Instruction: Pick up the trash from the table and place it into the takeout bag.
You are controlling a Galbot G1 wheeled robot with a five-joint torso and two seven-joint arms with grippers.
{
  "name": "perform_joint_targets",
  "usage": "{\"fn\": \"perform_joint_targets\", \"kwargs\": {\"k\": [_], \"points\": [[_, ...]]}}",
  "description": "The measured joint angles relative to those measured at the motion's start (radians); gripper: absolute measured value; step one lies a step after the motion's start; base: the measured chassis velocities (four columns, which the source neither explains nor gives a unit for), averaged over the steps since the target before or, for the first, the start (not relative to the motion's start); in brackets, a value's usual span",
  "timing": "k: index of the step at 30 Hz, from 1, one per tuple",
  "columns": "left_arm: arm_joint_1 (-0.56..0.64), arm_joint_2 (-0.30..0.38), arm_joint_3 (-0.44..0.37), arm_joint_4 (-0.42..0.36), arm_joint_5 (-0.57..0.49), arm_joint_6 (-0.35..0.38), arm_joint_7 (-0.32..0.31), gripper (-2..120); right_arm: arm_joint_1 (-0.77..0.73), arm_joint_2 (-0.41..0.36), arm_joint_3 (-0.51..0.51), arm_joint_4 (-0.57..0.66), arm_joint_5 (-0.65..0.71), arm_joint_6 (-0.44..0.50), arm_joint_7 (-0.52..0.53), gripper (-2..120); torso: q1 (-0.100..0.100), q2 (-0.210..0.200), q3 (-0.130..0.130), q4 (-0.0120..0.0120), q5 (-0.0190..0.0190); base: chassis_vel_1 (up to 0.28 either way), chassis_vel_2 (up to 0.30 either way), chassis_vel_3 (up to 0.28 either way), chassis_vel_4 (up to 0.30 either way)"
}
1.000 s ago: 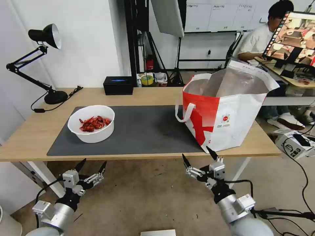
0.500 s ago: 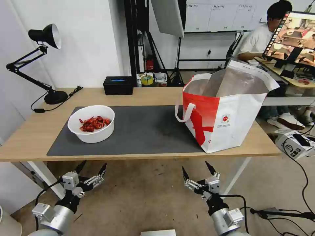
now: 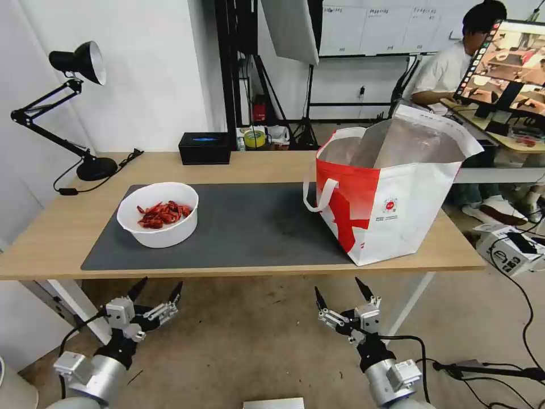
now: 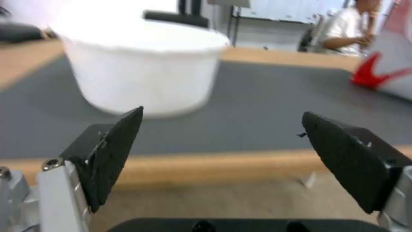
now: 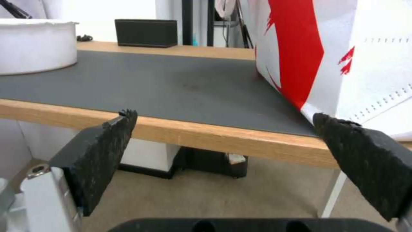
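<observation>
Bowl: the round, smooth white bowl of red shells (image 3: pixel 158 214) is sitting on the left part of the matte dark grey mat (image 3: pixel 250 227).
Table: the light-wood table (image 3: pixel 51 238) is carrying mat, bowl and bag.
Takeout bag: the boxy white-and-red takeout bag (image 3: pixel 392 199) is standing open at the table's right end, showing silver foil lining.
Left gripper: the left gripper (image 3: pixel 154 288) is held in front of the table's front edge, its black pointed jaws spread and empty.
Right gripper: the right gripper (image 3: pixel 340 292) is held in front of the edge near the bag, jaws likewise apart, gripping nothing.

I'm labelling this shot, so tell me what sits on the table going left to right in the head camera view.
Black desk lamp → white bowl of red shells → black tissue box → takeout bag. The bowl rests on the dark grey mat; the lamp and tissue box stand on bare wood.
</observation>
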Motion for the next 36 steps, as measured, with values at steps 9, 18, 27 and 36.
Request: {"fn": "perform_joint_targets", "kwargs": {"k": [9,18,27,36], "points": [[-0.152,0.176,-0.014,-0.114,-0.281,0.152,-0.21,100,0.001,-0.001,0.001,0.001,0.001,-0.001,0.0,100,0.0,0.0,0.0,-0.0003,0.0002,0.0,0.0,0.0,0.0],[-0.262,0.378,-0.052,-0.004,-0.453,0.223,-0.254,100,0.001,-0.001,0.001,0.001,0.001,-0.002,0.0,100,0.0,0.0,0.0,-0.0002,0.0,0.0,0.0,0.0,0.0],[-0.321,0.504,-0.047,0.089,-0.573,0.351,-0.302,100,0.001,-0.001,0.001,0.002,0.002,-0.002,0.0,100,0.0,0.0,0.0,0.0,0.0001,0.0,0.0,0.0,0.0],[-0.548,0.593,0.093,0.175,-0.802,0.619,-0.47,100,0.001,-0.001,0.001,0.002,0.002,-0.002,0.0,100,0.0,0.0,0.0,-0.0004,0.0,0.0,0.0,0.0,0.0]]}}
